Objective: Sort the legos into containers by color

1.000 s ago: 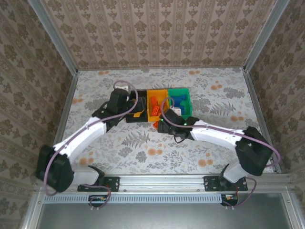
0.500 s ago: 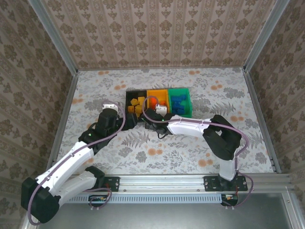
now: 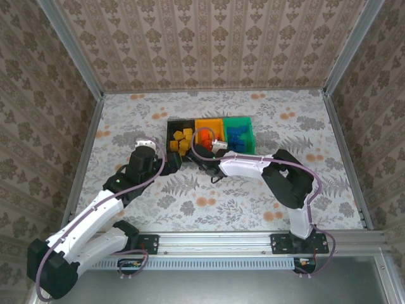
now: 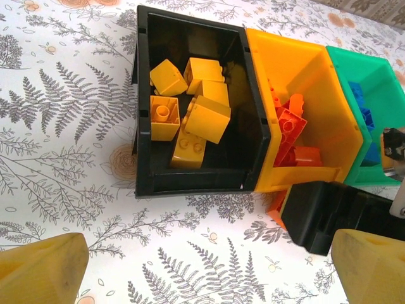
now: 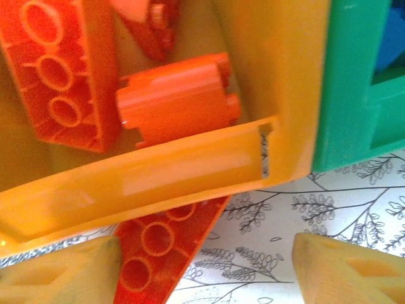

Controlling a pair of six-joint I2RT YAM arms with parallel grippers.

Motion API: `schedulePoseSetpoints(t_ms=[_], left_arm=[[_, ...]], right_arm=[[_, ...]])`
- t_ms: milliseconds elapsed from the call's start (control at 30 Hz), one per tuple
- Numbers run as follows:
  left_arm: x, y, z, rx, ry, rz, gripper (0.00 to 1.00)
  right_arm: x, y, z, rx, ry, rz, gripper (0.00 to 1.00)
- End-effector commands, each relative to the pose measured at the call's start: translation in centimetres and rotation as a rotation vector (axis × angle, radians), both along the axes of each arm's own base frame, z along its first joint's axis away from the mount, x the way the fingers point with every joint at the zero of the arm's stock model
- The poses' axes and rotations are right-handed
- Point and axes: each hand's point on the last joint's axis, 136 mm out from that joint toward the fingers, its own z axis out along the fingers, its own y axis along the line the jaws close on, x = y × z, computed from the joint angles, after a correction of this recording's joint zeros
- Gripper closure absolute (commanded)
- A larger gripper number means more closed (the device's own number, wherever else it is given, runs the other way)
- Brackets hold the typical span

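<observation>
1. Your left fingers are released and spread wide. In the left wrist view their yellow pads sit in the two bottom corners of the frame. Only the fern-patterned bench lies between them.
2. The containers lie in the upper part of that frame, well clear of those pads. The black bin is at centre, the orange-yellow bin is joined on its right, and the green bin is at the right edge.
3. Yellow legos lie in the black bin, orange-red legos in the orange-yellow bin, and blue legos in the green bin.
4. Your right fingers are also released. In the right wrist view their pads fill the two bottom corners, with a broad gap between them.
5. One loose orange-red brick lies on the bench outside the orange-yellow bin, just below its front wall.
6. That brick sits between the right fingers, close against the bottom-left pad and well apart from the bottom-right one. You cannot tell from this view whether it touches the near pad.
7. In the left wrist view the same brick peeks out at lower right, half hidden under the right arm's black housing.
8. In the top view the row of bins sits at centre frame. The right fingers are at the lower edge of the orange-yellow bin, and the left fingers are just below the black bin.
</observation>
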Motion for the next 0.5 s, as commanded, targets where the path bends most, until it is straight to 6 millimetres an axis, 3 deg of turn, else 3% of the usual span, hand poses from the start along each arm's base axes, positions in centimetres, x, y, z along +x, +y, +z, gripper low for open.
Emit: schedulePoseSetpoints(t_ms=[0,67,167,333,467], left_arm=[[-0.5,0.5,-0.4,0.001,0.010,0.018,0.00],[-0.7,0.6,-0.5,0.003,0.012,0.018,0.00],[-0.8,0.6,-0.7,0.000,0.014,0.016,0.00],[-1.0,0.8,-1.1,0.005,0.029,0.019,0.00],[-1.0,0.9,-1.2,0.004,0.029,0.020,0.00]], right_arm=[[-1.3,-2.8,-0.9,-0.073,0.020,-0.054,0.31],[-1.6,-3.1,-0.3,-0.055,0.006,-0.049,0.31],[-1.0,-1.6,1.1,-0.010,-0.043,0.044,0.30],[-1.3,-0.9,2.9,-0.008,-0.054,0.086,0.30],[-1.3,0.7,3.0,0.021,-0.041,0.152,0.22]])
